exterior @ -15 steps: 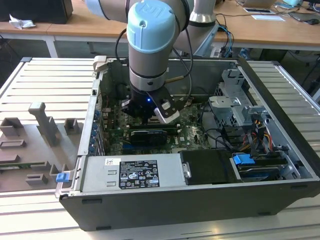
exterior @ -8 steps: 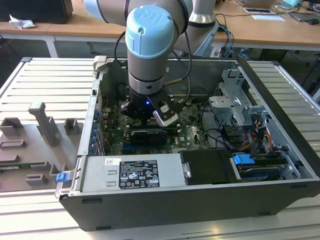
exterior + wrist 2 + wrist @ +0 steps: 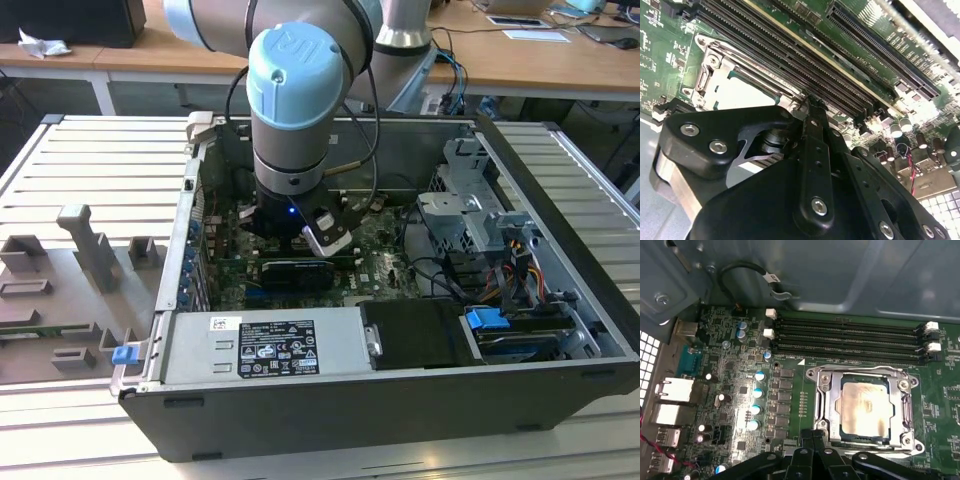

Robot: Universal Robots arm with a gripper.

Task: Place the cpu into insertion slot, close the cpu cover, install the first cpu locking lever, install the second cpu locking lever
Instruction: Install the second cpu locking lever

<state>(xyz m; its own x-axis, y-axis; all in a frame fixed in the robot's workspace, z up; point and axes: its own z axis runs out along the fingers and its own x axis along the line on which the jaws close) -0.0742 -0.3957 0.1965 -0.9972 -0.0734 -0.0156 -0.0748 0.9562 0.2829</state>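
The cpu lies in the insertion slot on the green board, its pale metal face showing through the window of the cpu cover. The cover lies flat over the chip. Thin metal bars run along the socket's edges; whether they are latched I cannot tell. My gripper is shut, fingertips together right at the socket's near corner, with nothing seen between them. In the second wrist view the shut gripper stands just beside the cpu. In the exterior view the gripper reaches down inside the open computer case.
Long black memory slots run just beyond the socket. Capacitors and rear ports flank it, under the grey case wall. The power supply and drive cage hem the arm in. A grey fixture tray lies at the exterior view's left.
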